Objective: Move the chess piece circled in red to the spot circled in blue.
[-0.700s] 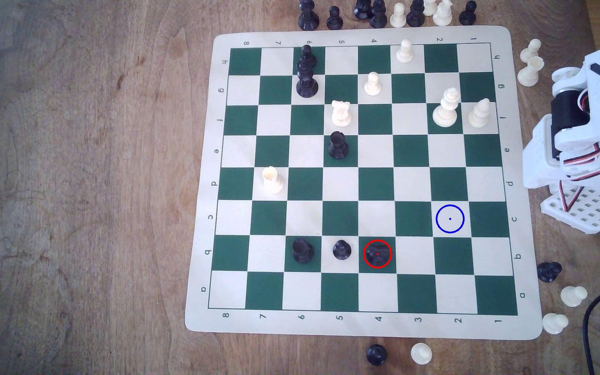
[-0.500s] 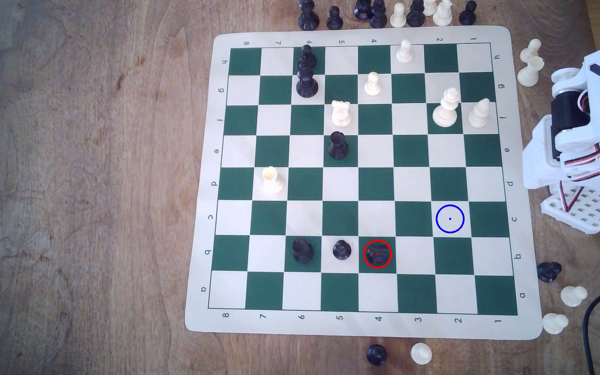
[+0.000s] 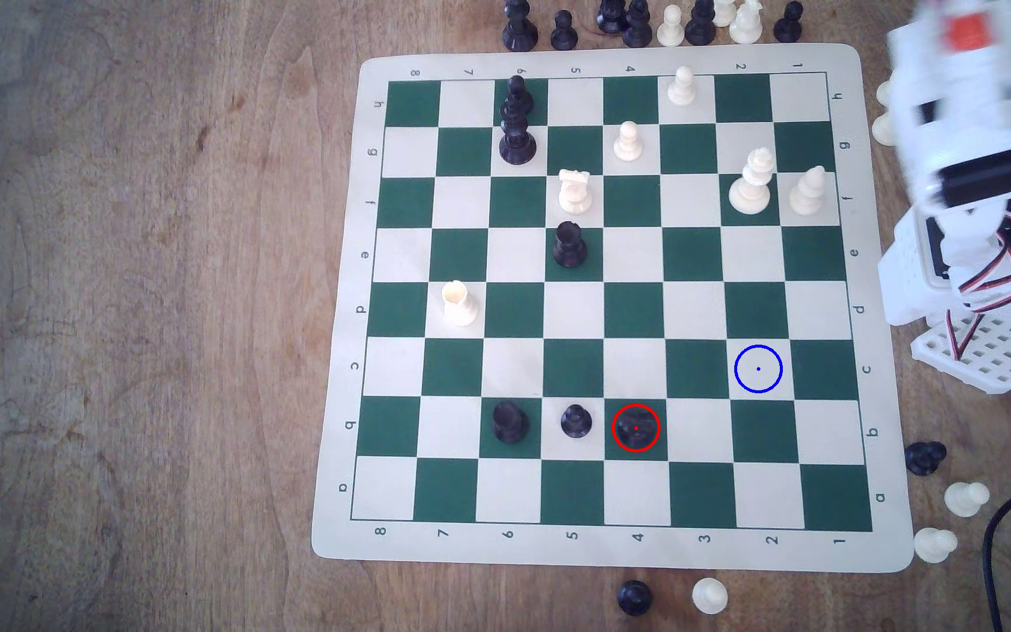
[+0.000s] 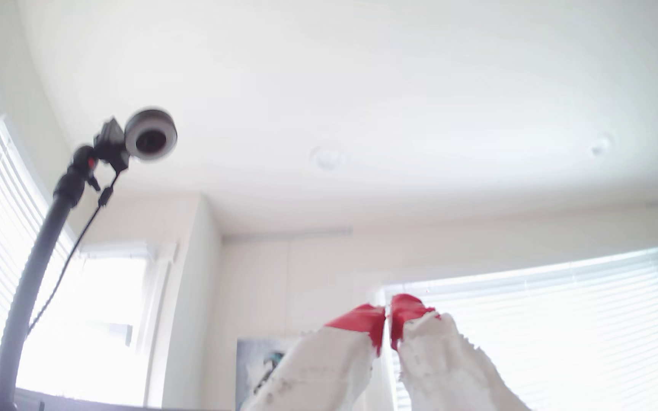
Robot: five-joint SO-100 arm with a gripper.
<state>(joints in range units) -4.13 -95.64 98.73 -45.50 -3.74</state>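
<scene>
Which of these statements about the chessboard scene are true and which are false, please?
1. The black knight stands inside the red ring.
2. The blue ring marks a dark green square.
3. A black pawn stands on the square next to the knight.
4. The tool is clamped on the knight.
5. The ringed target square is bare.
1. True: the black knight sits in the red ring on a dark green square.
2. False: the blue-ringed square is cream-coloured.
3. True: the black pawn stands one square toward the exterior view's left.
4. False: the tool points up at the ceiling, its red tips nearly together on nothing.
5. True: no piece stands on it.
</scene>
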